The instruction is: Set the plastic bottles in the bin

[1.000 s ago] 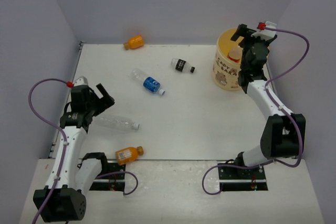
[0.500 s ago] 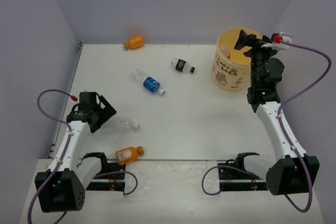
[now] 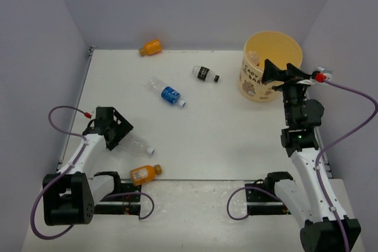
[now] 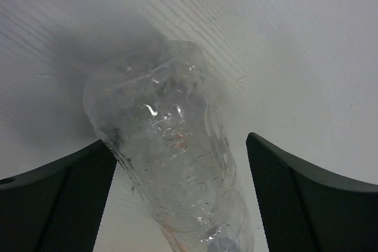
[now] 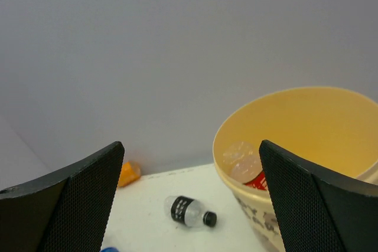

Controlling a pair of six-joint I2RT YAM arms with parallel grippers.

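Observation:
The pale-yellow bin (image 3: pixel 282 42) stands at the back right and holds a clear bottle with a red label (image 5: pixel 245 166). My right gripper (image 3: pixel 277 70) is open and empty, just on the near side of the bin; in its wrist view the gripper (image 5: pixel 189 205) frames the bin (image 5: pixel 307 122) and the black-label bottle (image 5: pixel 189 212). My left gripper (image 3: pixel 123 136) is open, low over the table. Its jaws straddle the unlabelled clear bottle (image 4: pixel 171 157), which lies on its side (image 3: pixel 140 144). I cannot tell whether the fingers touch it.
An orange bottle (image 3: pixel 151 46) lies by the back wall and also shows in the right wrist view (image 5: pixel 128 172). The black-label bottle (image 3: pixel 204 74) and a blue-label bottle (image 3: pixel 168 93) lie mid-table. A second orange bottle (image 3: pixel 144 172) lies near the front edge. Walls close in on the left, back and right.
My left gripper has come down and toward the near side, onto the clear bottle, which has slid a little. My right gripper has drawn back from above the bin, with its jaws empty.

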